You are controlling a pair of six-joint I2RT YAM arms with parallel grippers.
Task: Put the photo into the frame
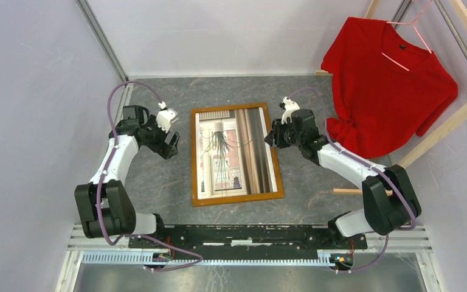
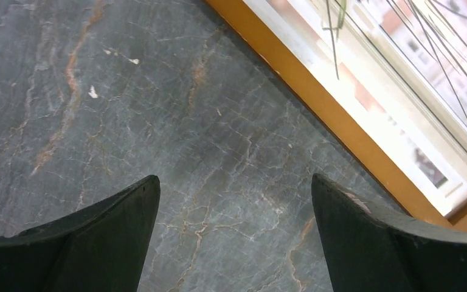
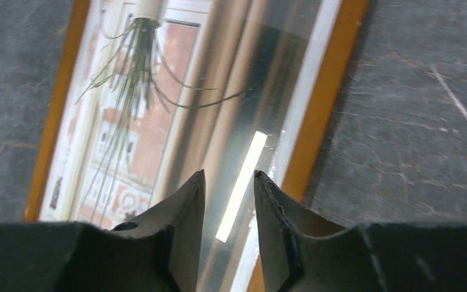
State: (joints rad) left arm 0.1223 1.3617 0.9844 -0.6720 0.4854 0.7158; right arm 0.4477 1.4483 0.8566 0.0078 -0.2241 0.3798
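At the left gripper [image 2: 234,182]: spread wide, holding nothing, only bare grey marbled table [image 2: 158,109] between the two dark fingers [image 2: 97,237]. Poised over the table just left of the frame [image 2: 340,131] and apart from it, the orange-brown rail running diagonally past the right-hand fingertip in the wrist view. From above, a black-and-white head [image 1: 171,145] beside the upper half of the frame's left rail.

At the right gripper [image 3: 230,176]: narrowed to a slim gap, gripping nothing, with the photo [image 3: 158,121] showing through the gap. Hung over the right side of the frame [image 3: 322,103], fingertips pointing across the rail toward the picture. No contact with the surface. From above, set against the upper part of the right rail [image 1: 269,139].

Between the two arms: the photo [image 1: 237,152], face up, lying inside the frame [image 1: 236,200], flat on the table [image 1: 158,176], long side running away from the arm bases. Window scene with a spiky plant, beige and pink tones, a white margin against the wood. Down the right part of the photo, a bright streak of reflected light [image 3: 252,155].

Farther right and back: a red T-shirt [image 1: 389,85] on a pink hanger [image 1: 408,44], hung from a pale wooden rack [image 1: 456,112].
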